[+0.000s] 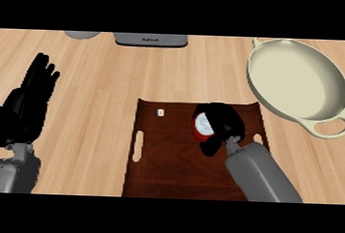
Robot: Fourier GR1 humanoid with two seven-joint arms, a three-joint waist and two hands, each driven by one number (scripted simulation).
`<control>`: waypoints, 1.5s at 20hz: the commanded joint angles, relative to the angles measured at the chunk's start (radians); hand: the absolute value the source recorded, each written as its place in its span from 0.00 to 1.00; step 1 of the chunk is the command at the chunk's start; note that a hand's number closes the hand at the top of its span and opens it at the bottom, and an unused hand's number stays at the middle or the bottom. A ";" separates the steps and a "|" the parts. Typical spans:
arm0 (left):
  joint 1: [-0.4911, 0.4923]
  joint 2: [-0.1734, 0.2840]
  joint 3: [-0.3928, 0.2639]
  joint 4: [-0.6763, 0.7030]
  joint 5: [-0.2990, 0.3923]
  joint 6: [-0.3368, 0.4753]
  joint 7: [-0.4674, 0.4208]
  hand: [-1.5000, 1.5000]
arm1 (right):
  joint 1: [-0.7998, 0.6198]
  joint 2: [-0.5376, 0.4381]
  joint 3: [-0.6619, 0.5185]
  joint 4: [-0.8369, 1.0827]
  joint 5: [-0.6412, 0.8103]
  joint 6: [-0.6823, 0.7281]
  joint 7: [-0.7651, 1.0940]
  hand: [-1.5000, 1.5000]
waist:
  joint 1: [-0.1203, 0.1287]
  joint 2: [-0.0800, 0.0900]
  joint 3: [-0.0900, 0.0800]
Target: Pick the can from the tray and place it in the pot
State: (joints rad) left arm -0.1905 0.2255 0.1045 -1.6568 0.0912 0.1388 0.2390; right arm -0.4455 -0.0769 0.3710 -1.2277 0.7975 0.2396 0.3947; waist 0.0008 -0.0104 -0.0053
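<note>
On the dark tray point(166, 171) at the table's point(97, 111) six o'clock, the right hand point(224, 124) curls round the red can point(201, 128), the cream pot point(296, 84) sits at two o'clock, and the left hand point(27, 101) rests open at nine o'clock, fingers up.

can point(201, 127) mostly hidden under the right hand point(221, 122), grey object point(82, 34) and dark device point(151, 39) cut off at top, small white mark on tray point(166, 157) too small to tell
</note>
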 commanded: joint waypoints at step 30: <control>0.042 -0.036 0.005 -0.017 -0.021 -0.010 -0.020 0.50 | 0.206 -0.046 -0.265 -0.892 0.079 -0.135 0.063 1.00 | -0.001 0.010 0.006</control>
State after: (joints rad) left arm -0.1851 0.2129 0.1300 -1.6359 0.0869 0.1164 0.2193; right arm -0.2202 -0.0746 0.2463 -2.0905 0.9307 0.0988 0.4836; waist -0.0060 -0.0017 -0.0001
